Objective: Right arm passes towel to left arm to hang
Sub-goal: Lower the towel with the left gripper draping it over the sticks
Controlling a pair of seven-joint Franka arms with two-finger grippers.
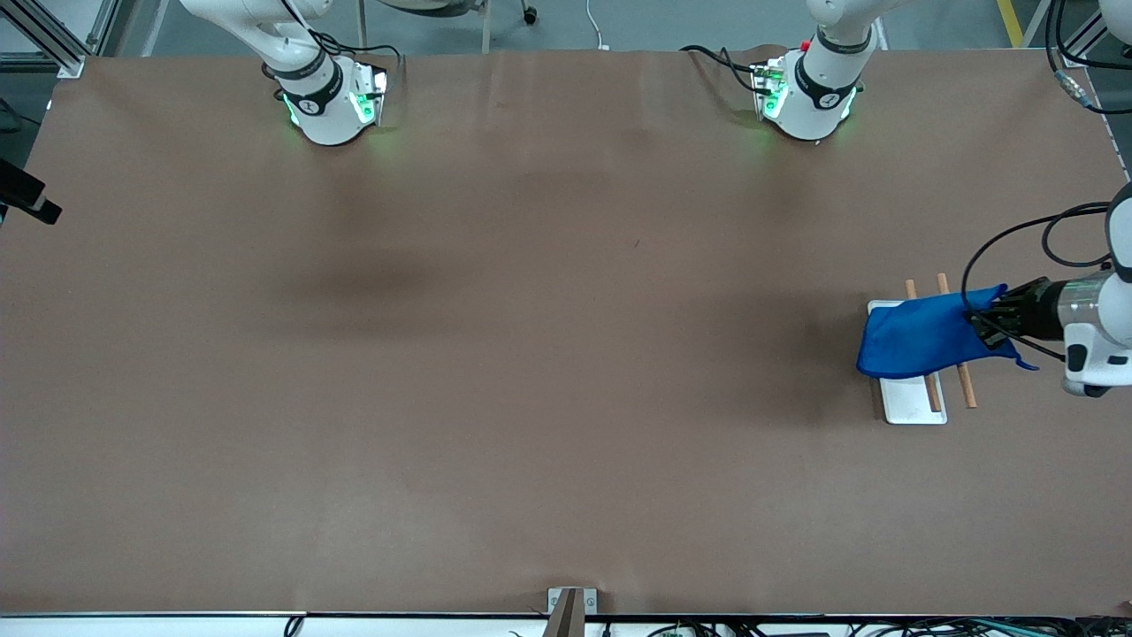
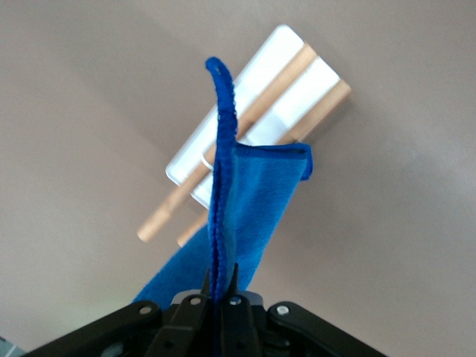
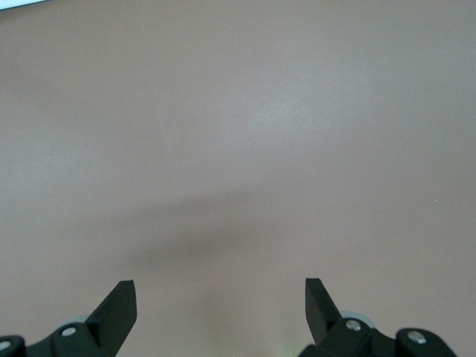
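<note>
Bright blue towel [image 1: 920, 341], brown table [image 1: 495, 354]

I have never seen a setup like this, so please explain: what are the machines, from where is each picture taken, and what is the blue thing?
These are two white robot arms bolted along one edge of a brown table. The wide picture looks down from a high camera facing them. The other two come from cameras on each arm's wrist.

The blue thing is a small towel. The left hand is shut on its edge and holds it over a little rack: a white base with two wooden rods, at the left arm's end of the table.

The right hand is open, holds nothing, and waits over bare table.
</note>
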